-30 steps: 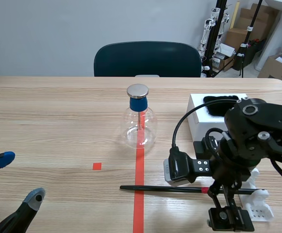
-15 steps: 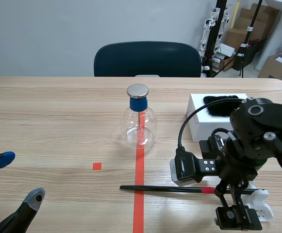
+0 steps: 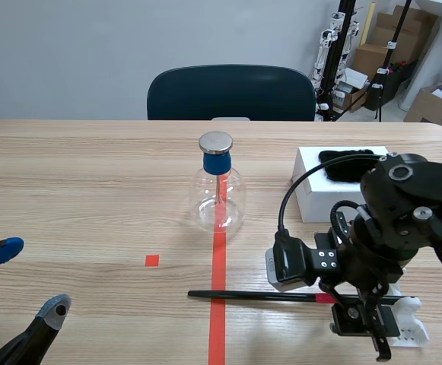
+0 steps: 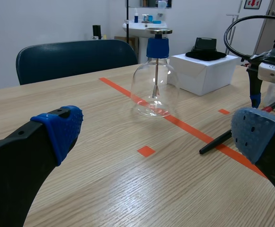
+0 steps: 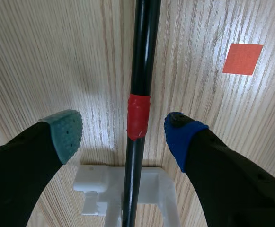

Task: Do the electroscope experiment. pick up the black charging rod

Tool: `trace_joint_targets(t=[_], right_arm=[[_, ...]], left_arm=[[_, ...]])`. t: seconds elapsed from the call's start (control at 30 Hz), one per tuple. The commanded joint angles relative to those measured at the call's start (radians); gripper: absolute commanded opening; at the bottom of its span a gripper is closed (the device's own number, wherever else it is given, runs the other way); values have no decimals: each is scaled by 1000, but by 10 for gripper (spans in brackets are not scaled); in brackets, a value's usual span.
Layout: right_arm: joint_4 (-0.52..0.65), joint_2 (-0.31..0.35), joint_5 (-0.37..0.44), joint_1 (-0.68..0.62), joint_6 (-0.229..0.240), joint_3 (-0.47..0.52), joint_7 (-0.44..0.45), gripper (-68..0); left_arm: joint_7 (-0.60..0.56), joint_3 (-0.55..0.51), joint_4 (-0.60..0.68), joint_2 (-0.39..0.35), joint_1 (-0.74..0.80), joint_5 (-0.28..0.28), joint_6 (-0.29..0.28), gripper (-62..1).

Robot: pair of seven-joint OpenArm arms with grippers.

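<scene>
Since a second ago the right gripper [image 3: 363,323] has drawn in over the black charging rod [image 3: 259,296], which lies flat on the table [image 3: 91,190]. Left wrist view: left gripper [image 4: 158,131] gapes wide, rod off to the right. Right wrist view: fingers spread, straddling the rod's red band without touching.

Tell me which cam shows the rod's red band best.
Right wrist view: the red band on the black rod sits large between the right gripper's open fingers. Scene view shows it as a tiny mark by that gripper. Left wrist view shows mostly the rod's bare end.
</scene>
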Motion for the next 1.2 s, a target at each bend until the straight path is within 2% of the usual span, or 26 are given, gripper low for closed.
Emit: trace_joint_targets(t=[0.0, 0.13, 0.27, 0.5, 0.8, 0.97, 1.17], right_arm=[[5, 7, 0, 20, 12, 18, 0, -331], [5, 7, -1, 20, 12, 18, 9, -335], [5, 7, -1, 20, 12, 18, 16, -403], [5, 5, -1, 20, 12, 18, 19, -427], [5, 5, -4, 20, 12, 18, 19, -568], [5, 5, -8, 20, 12, 18, 19, -678], [5, 6, -16, 19, 12, 28, 23, -676]], left_arm=[[-18, -3, 21, -9, -3, -10, 1, 14], [-18, -3, 21, -9, -3, -10, 1, 14], [-18, -3, 21, -9, -3, -10, 1, 14], [-18, -3, 21, -9, -3, -10, 1, 14], [-18, -3, 21, -9, -3, -10, 1, 14], [-18, -3, 21, -9, -3, -10, 1, 14], [-18, -3, 21, -9, -3, -10, 1, 14]])
